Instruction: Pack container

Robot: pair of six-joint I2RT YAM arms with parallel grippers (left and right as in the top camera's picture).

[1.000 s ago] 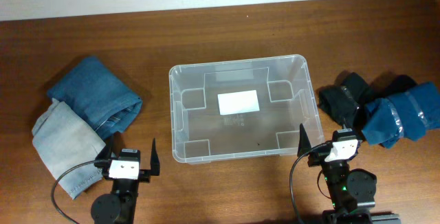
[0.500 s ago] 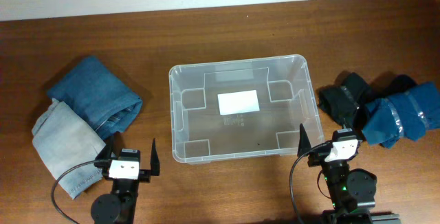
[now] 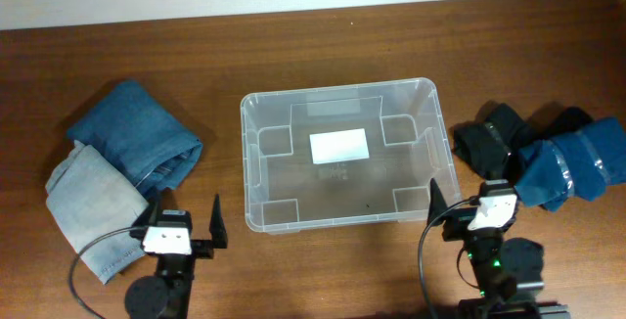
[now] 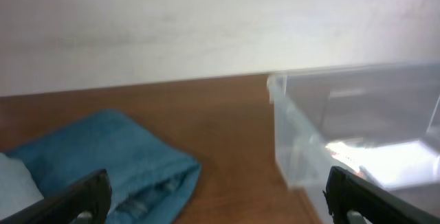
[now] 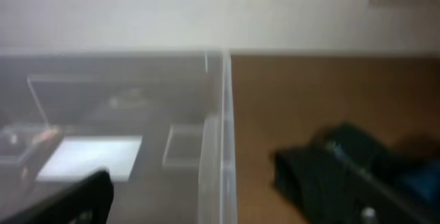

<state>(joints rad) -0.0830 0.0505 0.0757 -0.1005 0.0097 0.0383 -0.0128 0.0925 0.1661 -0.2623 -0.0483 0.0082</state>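
The clear container (image 3: 245,167) stands empty at the table's middle, with a white label (image 3: 339,145) on its base. My left gripper (image 3: 184,223) is open and empty, near the table's front, left of the container's front left corner. My right gripper (image 3: 469,206) is open and empty by the container's front right corner. In the left wrist view my gripper (image 4: 213,210) faces bare table between the blue jeans (image 4: 103,159) and the container (image 4: 295,141). In the right wrist view my gripper (image 5: 220,210) straddles the container's right wall (image 5: 223,135).
Folded blue jeans (image 3: 132,133) and a pale denim piece (image 3: 93,206) lie at the left. A black garment (image 3: 489,143) and a dark blue garment (image 3: 577,167) lie at the right; the black one also shows in the right wrist view (image 5: 330,172).
My left gripper has shifted slightly left and my right gripper slightly right and nearer the front edge. Nothing else has moved.
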